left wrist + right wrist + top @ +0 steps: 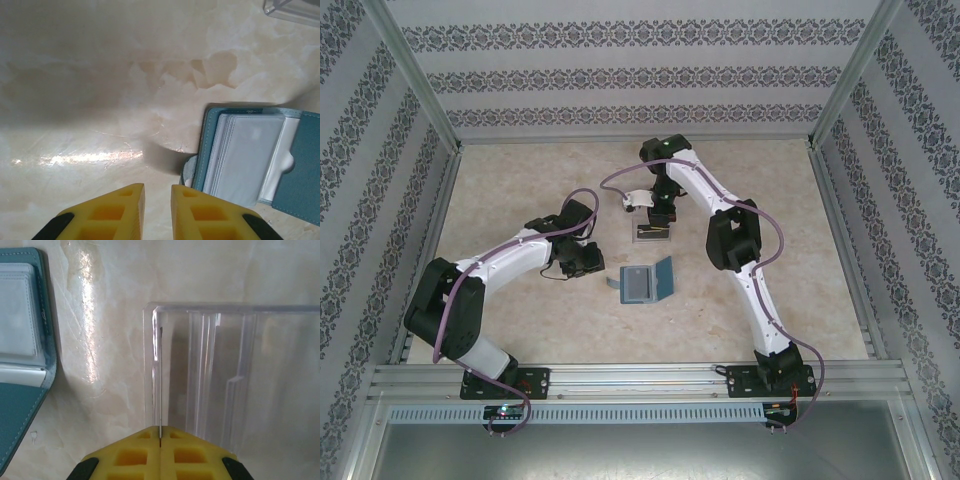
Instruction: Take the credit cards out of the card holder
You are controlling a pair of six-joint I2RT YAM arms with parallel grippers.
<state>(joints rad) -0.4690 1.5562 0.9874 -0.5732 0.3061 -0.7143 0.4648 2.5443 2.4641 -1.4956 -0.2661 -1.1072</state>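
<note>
Left gripper, barely parted and empty, sits just left of the open card holder, nearer than the right gripper, closed on what seems a card over the clear box.

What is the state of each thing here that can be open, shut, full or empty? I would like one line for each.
card holder, open, lying flat
credit cards, none seen in the card holder
clear box, apart from the card holder; contents unclear
left gripper, slightly open, holding nothing
right gripper, shut, at the clear box's wall
</note>
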